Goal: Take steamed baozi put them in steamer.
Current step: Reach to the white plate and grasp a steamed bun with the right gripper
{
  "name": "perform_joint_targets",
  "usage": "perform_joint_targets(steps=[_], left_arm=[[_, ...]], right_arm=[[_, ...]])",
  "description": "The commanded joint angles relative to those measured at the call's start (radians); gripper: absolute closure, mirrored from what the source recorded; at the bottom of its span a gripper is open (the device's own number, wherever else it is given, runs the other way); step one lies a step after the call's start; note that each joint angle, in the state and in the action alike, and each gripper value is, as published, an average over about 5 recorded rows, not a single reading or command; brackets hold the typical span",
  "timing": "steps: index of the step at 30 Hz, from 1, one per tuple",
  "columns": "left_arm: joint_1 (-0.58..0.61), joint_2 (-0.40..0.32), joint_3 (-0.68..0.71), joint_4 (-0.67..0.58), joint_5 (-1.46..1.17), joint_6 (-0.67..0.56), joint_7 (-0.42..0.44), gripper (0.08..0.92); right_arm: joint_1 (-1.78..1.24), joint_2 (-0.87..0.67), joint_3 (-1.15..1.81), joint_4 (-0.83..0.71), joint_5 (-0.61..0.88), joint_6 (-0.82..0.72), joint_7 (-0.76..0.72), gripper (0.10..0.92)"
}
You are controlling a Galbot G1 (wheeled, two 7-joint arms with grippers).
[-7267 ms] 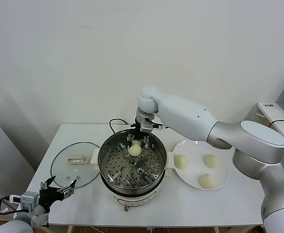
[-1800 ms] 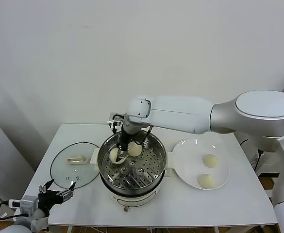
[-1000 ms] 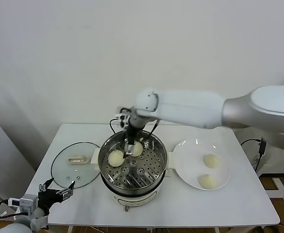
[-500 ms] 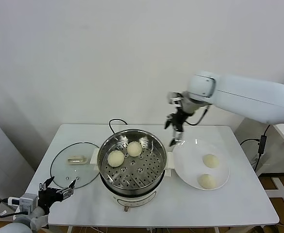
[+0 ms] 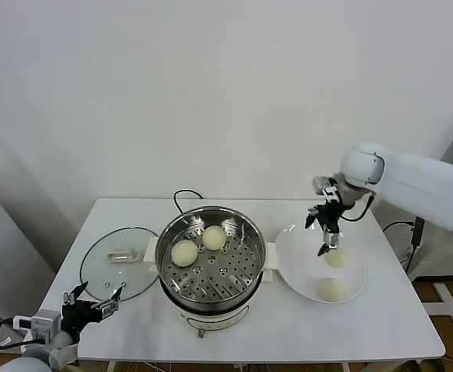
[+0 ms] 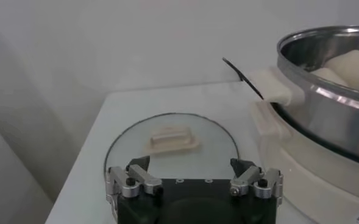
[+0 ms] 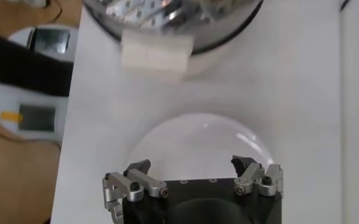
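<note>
Two smooth, pale cream round baozi (image 5: 197, 246) already sit in the large shiny steel steamer pot (image 5: 211, 267); two wait on the round white plate (image 5: 297, 271). The right hand (image 5: 324, 234), spread and empty, is still moving toward the farther bun (image 5: 336, 258): descend to the right and frontward, straddle it, close gently. The left hand (image 5: 92, 303) idles spread near the tabletop's (image 5: 365, 325) front-left corner.

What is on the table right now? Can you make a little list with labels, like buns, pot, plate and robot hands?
buns in pot: two baozi on the steamer's holey tray
buns on plate: two on the white plate
lid: glass lid flat on the table, left of the steamer
right tool: open, empty, above the plate
left tool: open, empty, by the table's front left corner
</note>
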Motion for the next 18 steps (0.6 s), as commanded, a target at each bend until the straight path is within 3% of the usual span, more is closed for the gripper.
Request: perform_joint_targets(steps=[1,18], left_arm=[[0.001,-0.001,-0.001,-0.004,0.001,0.002,-0.001,0.177],[-0.001,0.005,0.003,-0.005,0.001,0.005,-0.001,0.177]], right_arm=[[-0.199,-0.047,0.117,-0.042,-0.159,0.079,-0.027,0.203],[-0.360,-0.036,0.233,-0.079,-0.205,0.104,-0.023,0.203]])
